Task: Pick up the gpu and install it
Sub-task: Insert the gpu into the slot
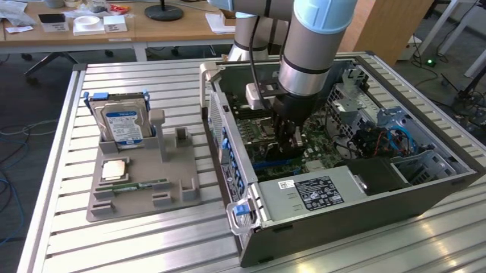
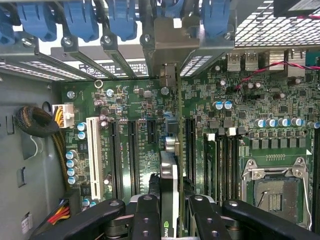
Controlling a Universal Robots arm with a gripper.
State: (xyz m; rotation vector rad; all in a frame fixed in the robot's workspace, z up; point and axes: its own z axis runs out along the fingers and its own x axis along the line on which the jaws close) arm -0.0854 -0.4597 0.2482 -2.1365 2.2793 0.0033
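In the wrist view the gpu [image 2: 169,172] stands edge-on between my gripper's [image 2: 171,200] black fingers [image 2: 148,212], which are shut on it. It runs down toward the green motherboard [image 2: 125,100], in line with the gap between two long black slots [image 2: 134,150]. Its metal end bracket [image 2: 168,75] reaches the case's rear slot openings under the blue clips [image 2: 120,17]. Whether the card is seated in a slot I cannot tell. In the exterior view my gripper [image 1: 292,142] reaches deep into the open computer case [image 1: 227,142], with the gpu [image 1: 299,141] mostly hidden between the fingers.
A grey fixture [image 1: 174,199] to the exterior view's left of the case holds a hard drive [image 1: 123,124], a processor chip [image 1: 114,169] and a memory stick [image 1: 140,185]. Inside the case are a power supply [image 1: 319,190], a drive cage [image 1: 421,165], cables [image 2: 35,122] and the processor socket [image 2: 272,192].
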